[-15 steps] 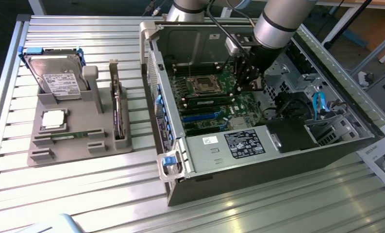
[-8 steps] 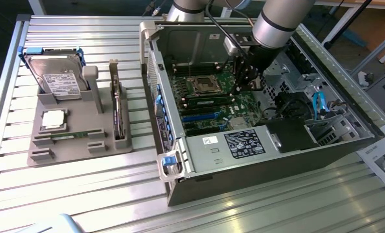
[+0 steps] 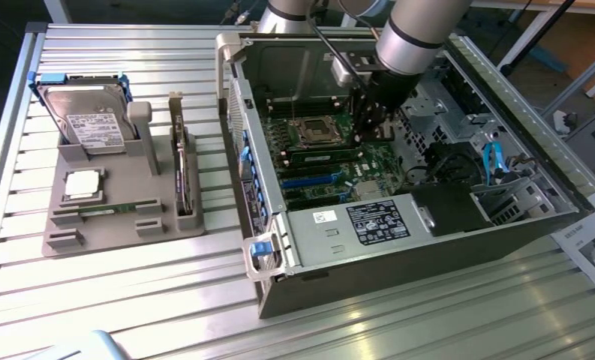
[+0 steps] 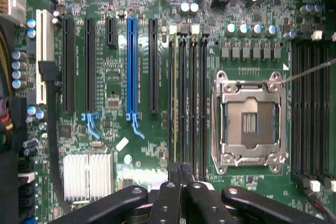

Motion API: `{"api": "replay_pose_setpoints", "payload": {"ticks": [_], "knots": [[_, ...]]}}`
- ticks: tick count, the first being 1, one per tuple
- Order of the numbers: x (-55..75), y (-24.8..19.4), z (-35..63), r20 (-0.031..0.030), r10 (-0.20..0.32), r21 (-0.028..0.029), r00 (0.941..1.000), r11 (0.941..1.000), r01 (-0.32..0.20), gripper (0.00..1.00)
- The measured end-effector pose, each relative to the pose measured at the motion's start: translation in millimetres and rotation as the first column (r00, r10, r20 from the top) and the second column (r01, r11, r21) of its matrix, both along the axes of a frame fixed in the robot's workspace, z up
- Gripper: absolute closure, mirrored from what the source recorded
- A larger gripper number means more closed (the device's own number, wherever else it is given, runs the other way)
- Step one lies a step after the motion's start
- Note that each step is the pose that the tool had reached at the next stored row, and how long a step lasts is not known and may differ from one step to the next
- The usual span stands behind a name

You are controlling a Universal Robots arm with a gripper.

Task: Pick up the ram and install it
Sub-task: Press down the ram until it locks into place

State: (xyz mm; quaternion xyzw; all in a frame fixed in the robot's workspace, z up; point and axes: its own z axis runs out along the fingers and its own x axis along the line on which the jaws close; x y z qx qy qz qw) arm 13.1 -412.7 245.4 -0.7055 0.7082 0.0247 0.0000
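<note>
My gripper [image 3: 363,137] reaches down into the open computer case [image 3: 497,225], over the motherboard beside the empty processor socket [image 4: 249,120]. In the wrist view its fingers [image 4: 181,171] are pressed together with nothing between them, right above the row of black memory slots [image 4: 192,103]. A thin green ram stick [image 4: 172,103] stands edge-up in the slot farthest from the socket, and appears as a green strip [image 3: 323,156] in the exterior view. A similar thin green strip [image 3: 112,209] lies in a groove of the grey holder [image 3: 127,225].
The grey holder at the exterior view's left also carries a hard drive [image 3: 89,124], a square silver chip [image 3: 83,184] and a dark card [image 3: 181,176] standing on edge. Inside the case are blue cables [image 3: 492,161], a drive cage and a silver heatsink [image 4: 87,177].
</note>
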Motion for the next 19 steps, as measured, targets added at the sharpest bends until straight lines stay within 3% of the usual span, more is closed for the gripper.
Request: {"api": "replay_pose_setpoints", "payload": {"ticks": [13,19], "knots": [[-37.2,0.0,0.0,0.0138,0.000,0.0000,0.9999,1.0000,0.000,0.90],[-40.7,0.0,0.0,0.0158,0.000,-0.0001,0.9999,1.0000,0.000,0.90]]}}
